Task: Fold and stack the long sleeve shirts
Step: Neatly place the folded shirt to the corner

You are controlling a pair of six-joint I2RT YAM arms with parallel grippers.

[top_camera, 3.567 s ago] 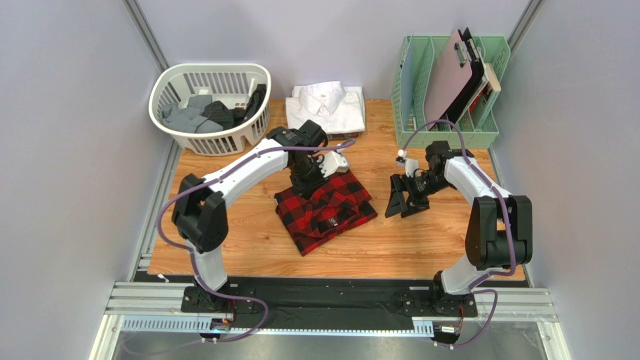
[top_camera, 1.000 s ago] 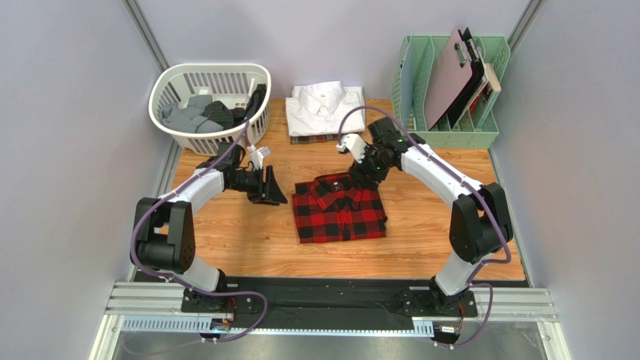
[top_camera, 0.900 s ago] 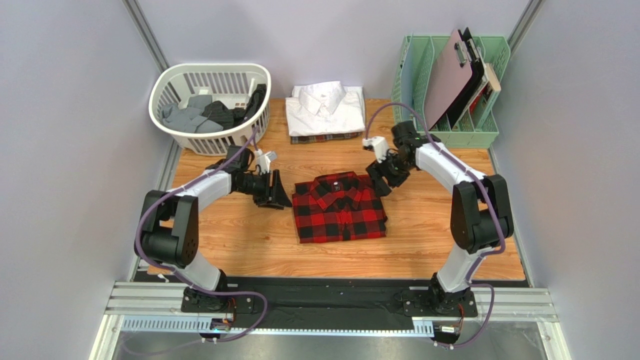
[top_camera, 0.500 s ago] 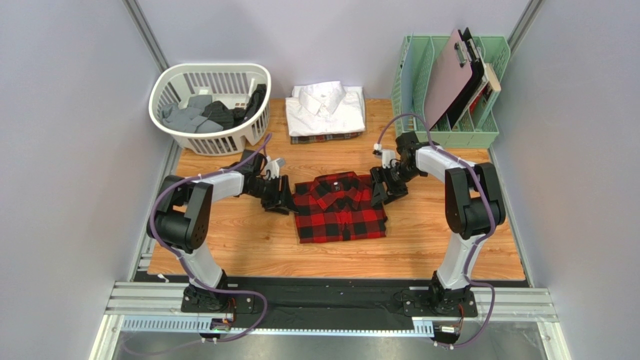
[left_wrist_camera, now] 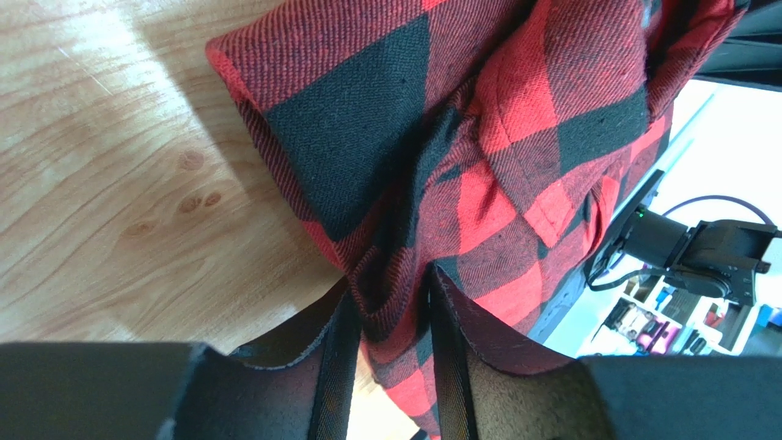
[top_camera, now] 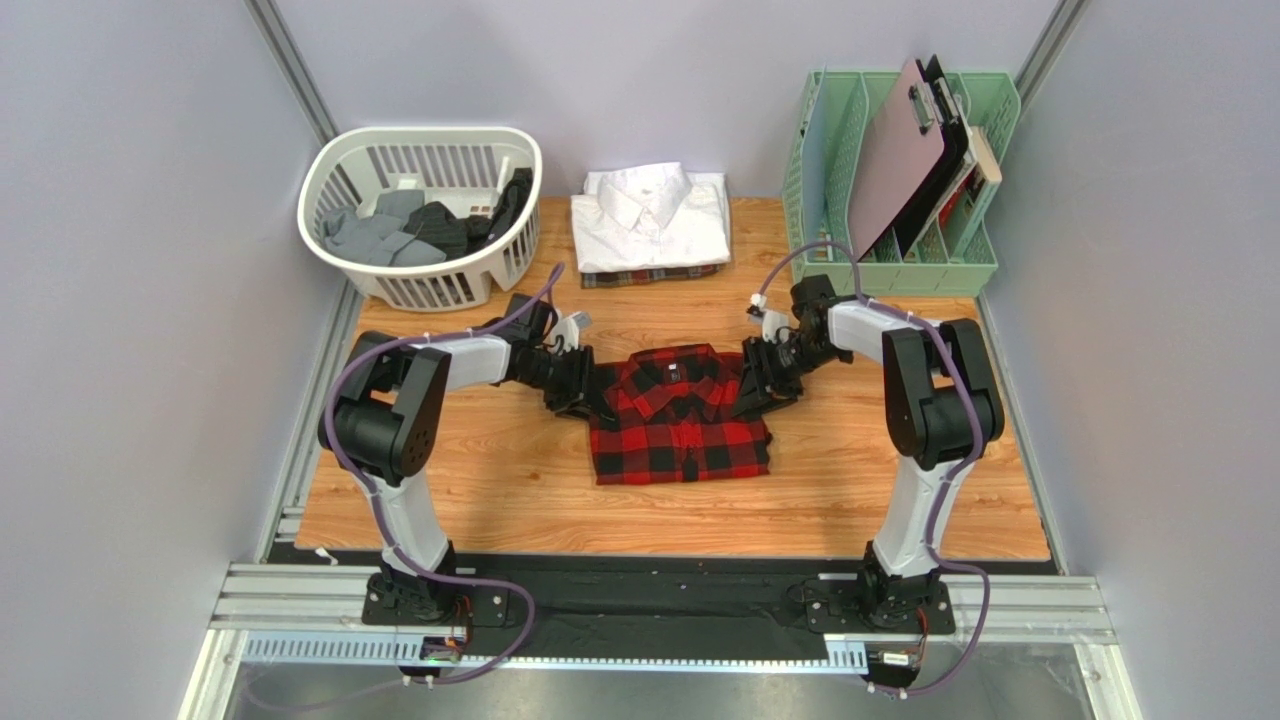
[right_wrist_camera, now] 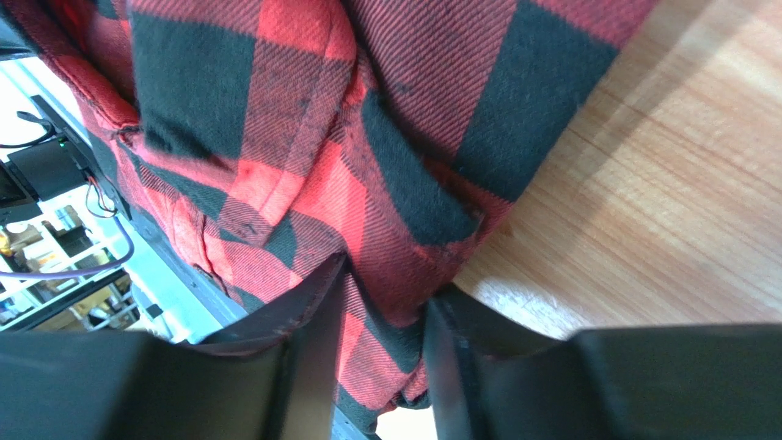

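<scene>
The folded red-and-black checked flannel shirt (top_camera: 676,417) lies on the table's middle, collar toward the back. My left gripper (top_camera: 579,386) is part open around its left edge; in the left wrist view the cloth (left_wrist_camera: 459,165) lies between the fingers (left_wrist_camera: 335,353). My right gripper (top_camera: 756,380) is closing on its right edge; the cloth also shows in the right wrist view (right_wrist_camera: 303,174). The folded white shirt (top_camera: 654,213) lies at the back on top of a dark plaid one (top_camera: 649,276), of which only the front edge shows.
A white laundry basket (top_camera: 424,213) with dark and grey clothes stands at the back left. A green file rack (top_camera: 899,180) with clipboards stands at the back right. Bare wood table (top_camera: 496,480) surrounds the flannel shirt.
The flannel shirt was turned square to the table. Both grippers then moved in from the sides to its left and right edges.
</scene>
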